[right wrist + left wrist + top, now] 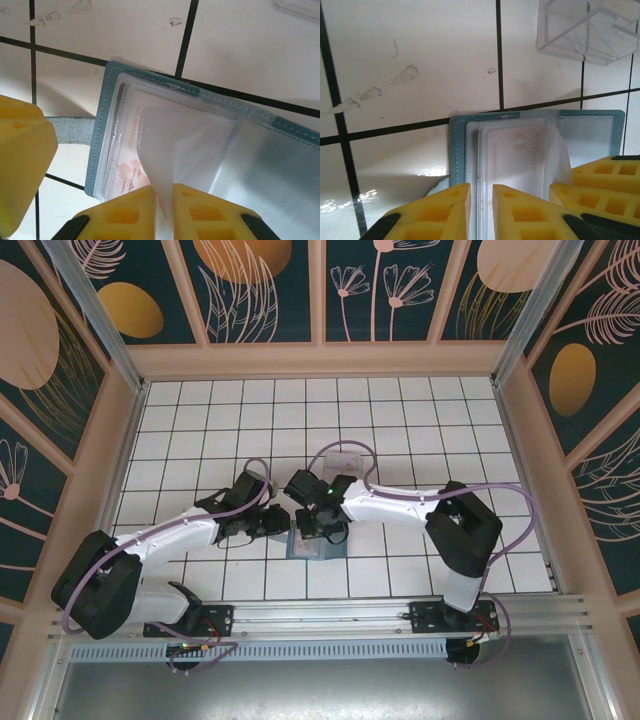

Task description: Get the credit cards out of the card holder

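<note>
Your left claw [481, 202] is closing at the open holder's left side; your right claw [165, 202] is clamped on a clear sleeve [161, 145]; a pale card [512, 145] sits inside.

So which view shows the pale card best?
Left wrist: the pale card faces the camera, gold logo visible. Right wrist shows part of it behind a clear sleeve; top view, the wallet mostly covered.

- Your left arm [165, 532] and right arm [395, 508] wear white covers with black joints.
- Purple cables [400, 496] loop along both arms.
- Your fingers [440, 210] are yellow blocks with square holes and black ends.
</note>
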{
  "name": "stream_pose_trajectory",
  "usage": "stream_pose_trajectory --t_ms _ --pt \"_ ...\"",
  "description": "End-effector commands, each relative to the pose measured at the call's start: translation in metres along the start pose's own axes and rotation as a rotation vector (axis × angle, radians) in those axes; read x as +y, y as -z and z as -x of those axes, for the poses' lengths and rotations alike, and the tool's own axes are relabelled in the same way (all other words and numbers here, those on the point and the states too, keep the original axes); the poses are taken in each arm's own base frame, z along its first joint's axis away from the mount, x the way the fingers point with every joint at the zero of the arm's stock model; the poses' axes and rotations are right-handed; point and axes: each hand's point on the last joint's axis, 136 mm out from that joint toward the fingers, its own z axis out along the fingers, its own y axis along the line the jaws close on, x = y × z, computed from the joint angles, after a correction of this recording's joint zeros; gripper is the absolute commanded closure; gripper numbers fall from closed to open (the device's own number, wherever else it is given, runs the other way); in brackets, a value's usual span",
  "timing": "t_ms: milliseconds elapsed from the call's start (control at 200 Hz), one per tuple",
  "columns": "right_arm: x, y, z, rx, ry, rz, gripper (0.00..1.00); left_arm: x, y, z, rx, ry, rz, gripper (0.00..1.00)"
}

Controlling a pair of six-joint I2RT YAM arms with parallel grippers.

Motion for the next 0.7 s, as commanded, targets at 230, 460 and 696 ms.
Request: stream_pose_trajectory --t_ms 230,460,696 --pt "0.007 0.009 0.006 -0.034 -0.013 0.061 0.85 0.007 -0.001 0.001 -0.041 0.079 0.024 0.81" --pt "0.015 0.013 0.008 -0.046 0.002 0.098 0.85 0.01 0.003 0.002 -0.053 0.096 0.035 0.82" --pt "0.012 0.019 0.006 -0.069 0.001 0.105 0.85 0.0 0.0 -0.001 -0.025 0.075 0.003 0.83"
